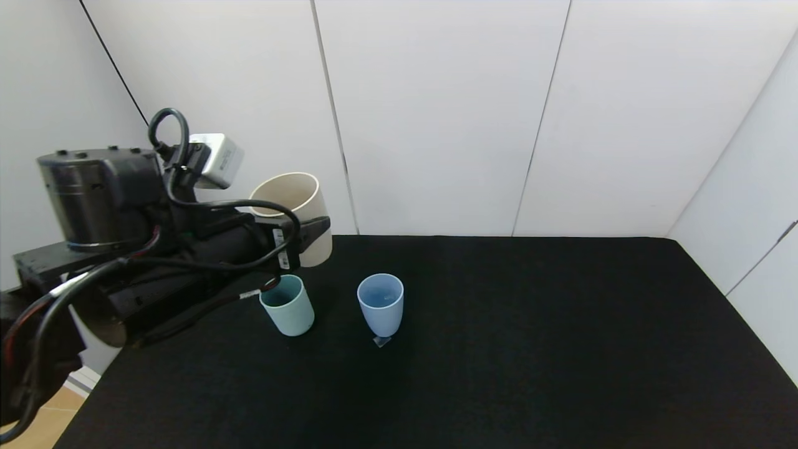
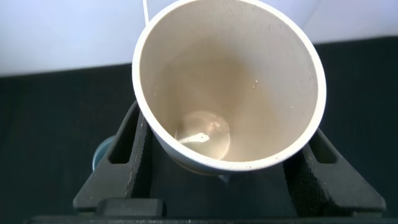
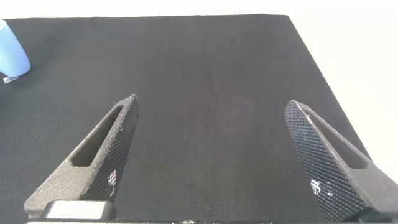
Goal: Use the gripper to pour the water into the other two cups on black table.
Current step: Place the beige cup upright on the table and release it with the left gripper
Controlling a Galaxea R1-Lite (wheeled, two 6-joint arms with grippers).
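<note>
My left gripper (image 1: 307, 240) is shut on the cream-beige tumbler (image 1: 293, 206) and holds it tilted in the air at the table's far left, just above and behind the teal-green cup (image 1: 288, 307). In the left wrist view the tumbler (image 2: 249, 81) fills the space between the fingers (image 2: 130, 143), with a little water (image 2: 202, 134) at its bottom. An edge of the teal-green cup (image 2: 99, 152) shows under it. The light blue cup (image 1: 381, 304) stands upright on the black table (image 1: 530, 324), to the right of the teal one. My right gripper (image 3: 211, 112) is open and empty over bare cloth.
A small clear scrap (image 1: 381, 341) lies at the light blue cup's foot. White wall panels (image 1: 436, 112) stand right behind the table. The light blue cup also shows at the edge of the right wrist view (image 3: 12, 56). The table's left edge runs below my left arm.
</note>
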